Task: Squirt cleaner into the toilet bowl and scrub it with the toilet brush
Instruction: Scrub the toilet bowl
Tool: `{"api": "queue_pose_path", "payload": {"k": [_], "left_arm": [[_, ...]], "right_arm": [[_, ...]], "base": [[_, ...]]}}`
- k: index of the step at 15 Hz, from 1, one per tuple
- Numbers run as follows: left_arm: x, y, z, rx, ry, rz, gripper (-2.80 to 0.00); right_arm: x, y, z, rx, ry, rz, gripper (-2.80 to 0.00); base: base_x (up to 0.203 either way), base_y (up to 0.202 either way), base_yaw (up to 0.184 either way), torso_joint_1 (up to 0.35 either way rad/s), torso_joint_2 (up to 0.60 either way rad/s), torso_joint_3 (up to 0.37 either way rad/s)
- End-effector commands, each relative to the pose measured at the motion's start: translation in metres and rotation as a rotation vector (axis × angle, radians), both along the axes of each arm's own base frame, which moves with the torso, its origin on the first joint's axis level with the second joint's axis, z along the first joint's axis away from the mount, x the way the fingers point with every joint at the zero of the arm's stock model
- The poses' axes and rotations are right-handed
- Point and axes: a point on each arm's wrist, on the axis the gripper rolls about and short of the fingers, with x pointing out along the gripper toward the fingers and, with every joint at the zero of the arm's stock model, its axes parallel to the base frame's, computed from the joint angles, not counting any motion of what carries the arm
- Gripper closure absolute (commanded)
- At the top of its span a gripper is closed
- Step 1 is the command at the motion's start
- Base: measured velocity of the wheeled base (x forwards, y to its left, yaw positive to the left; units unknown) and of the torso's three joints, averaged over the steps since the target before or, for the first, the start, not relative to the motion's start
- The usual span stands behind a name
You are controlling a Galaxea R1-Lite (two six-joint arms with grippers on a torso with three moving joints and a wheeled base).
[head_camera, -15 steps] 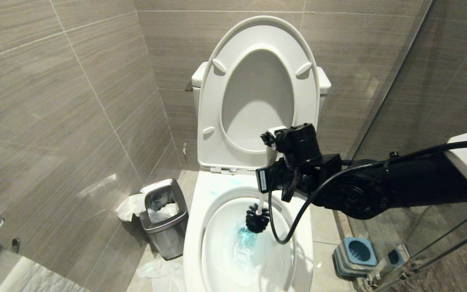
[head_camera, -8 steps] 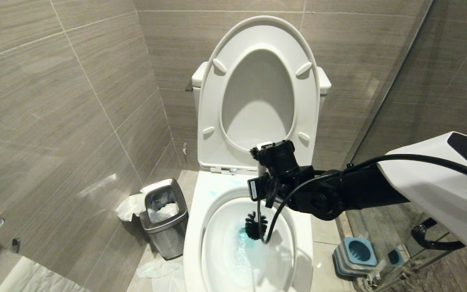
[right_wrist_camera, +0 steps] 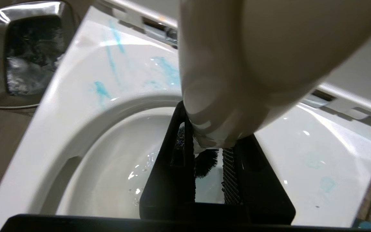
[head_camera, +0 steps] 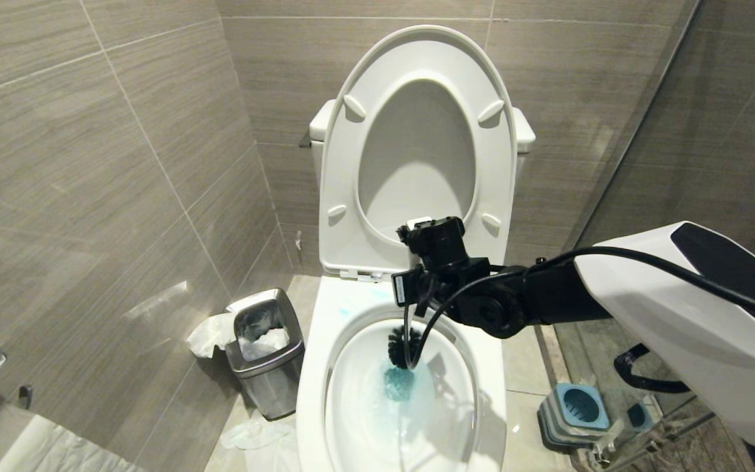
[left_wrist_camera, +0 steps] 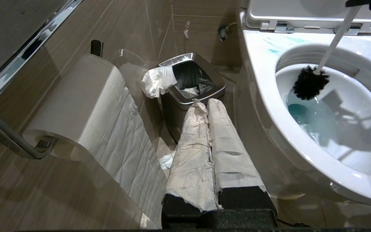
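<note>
The white toilet bowl (head_camera: 315,393) stands with seat and lid raised; turquoise cleaner (head_camera: 398,383) pools in its water and smears the rim (right_wrist_camera: 169,69). My right gripper (head_camera: 419,278) hangs over the bowl's back edge, shut on the white handle (right_wrist_camera: 237,64) of the toilet brush. The black bristle head (head_camera: 398,344) sits low in the bowl near the back wall, just above the blue pool. The left wrist view also shows the bristle head (left_wrist_camera: 309,85). My left gripper (left_wrist_camera: 204,103), its fingers wrapped in white paper, is shut and empty, low beside the bowl's left side.
A small steel bin (head_camera: 266,351) with tissue stands left of the toilet, crumpled paper (head_camera: 253,436) on the floor before it. A toilet roll (left_wrist_camera: 76,106) hangs on the left wall. The blue-grey brush holder (head_camera: 577,410) stands on the floor at right, by a glass partition (head_camera: 646,131).
My right arm has reached further forward and left over the bowl. The brush head has slid from the bowl's right side toward its back, above the blue pool. The left arm is still.
</note>
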Motion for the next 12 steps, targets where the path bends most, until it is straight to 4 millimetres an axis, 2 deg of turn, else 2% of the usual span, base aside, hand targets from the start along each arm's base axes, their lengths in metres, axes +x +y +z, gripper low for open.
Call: {"api": "queue_pose_path", "payload": {"k": [1,6,8,12], "left_arm": [[0.0,0.0,0.0,0.0,0.003,0.0,0.0],[0.0,0.0,-0.001,0.0,0.004,0.0,0.0],[0.0,0.0,0.0,0.0,0.002,0.0,0.0],[0.0,0.0,-0.001,0.0,0.004,0.0,0.0]], "right_arm": [[-0.007,0.013,-0.003,0.006,0.003,0.027,0.0],[-0.039,0.04,0.004,0.031,0.015,0.101,0.0],[-0.056,0.037,0.007,0.019,0.037,0.118,0.0],[-0.106,0.022,0.018,0.011,0.093,0.162,0.0]], "base": [[0.0,0.0,0.0,0.0,0.0,0.0],[0.0,0.0,0.0,0.0,0.0,0.0],[0.0,0.0,0.0,0.0,0.0,0.0],[0.0,0.0,0.0,0.0,0.0,0.0]]}}
